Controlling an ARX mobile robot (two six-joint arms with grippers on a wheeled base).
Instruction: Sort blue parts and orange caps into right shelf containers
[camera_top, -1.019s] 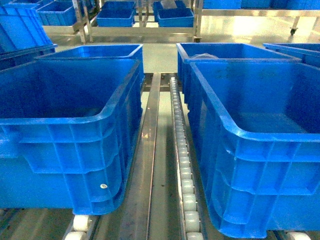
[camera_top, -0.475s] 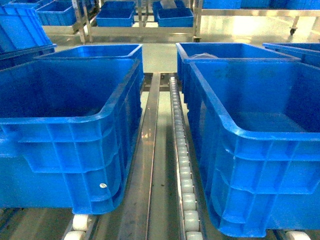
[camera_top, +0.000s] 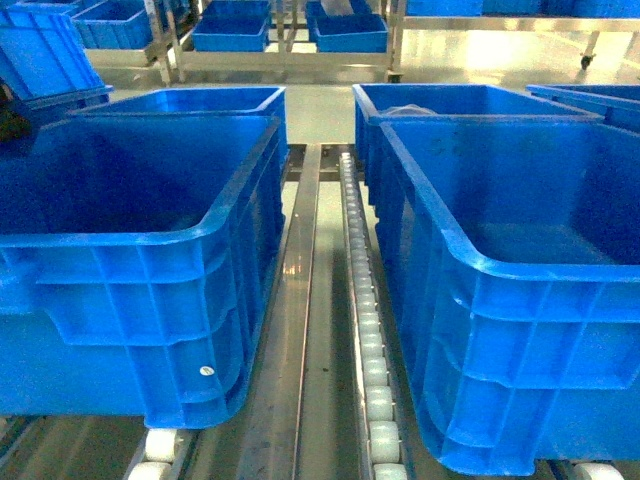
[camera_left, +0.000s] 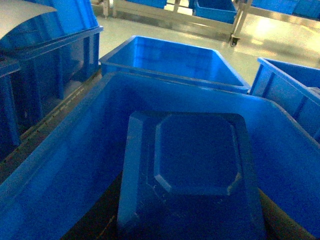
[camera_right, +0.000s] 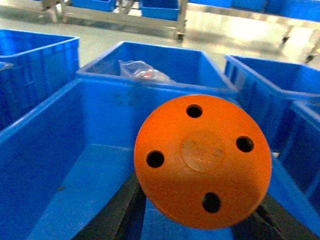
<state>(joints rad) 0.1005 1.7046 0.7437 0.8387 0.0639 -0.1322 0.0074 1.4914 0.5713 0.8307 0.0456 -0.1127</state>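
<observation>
Crates: two deep blue crates (camera_top: 140, 250) (camera_top: 520, 290) flank the roller track (camera_top: 365, 330), two more behind them | blue part (camera_left: 192, 170): held by left gripper over crate left of track, fingers hidden | orange cap (camera_right: 202, 160): gripped by right gripper, dark fingers (camera_right: 117, 215) below it, over crate right of track.

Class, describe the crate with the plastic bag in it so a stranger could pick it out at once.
Find the roller track running up the middle of the head view. Right of it stand two deep blue crates in line; take the far crate, behind the near crate. It alone holds a crumpled clear plastic bag; the near crate's visible floor is bare.
</observation>
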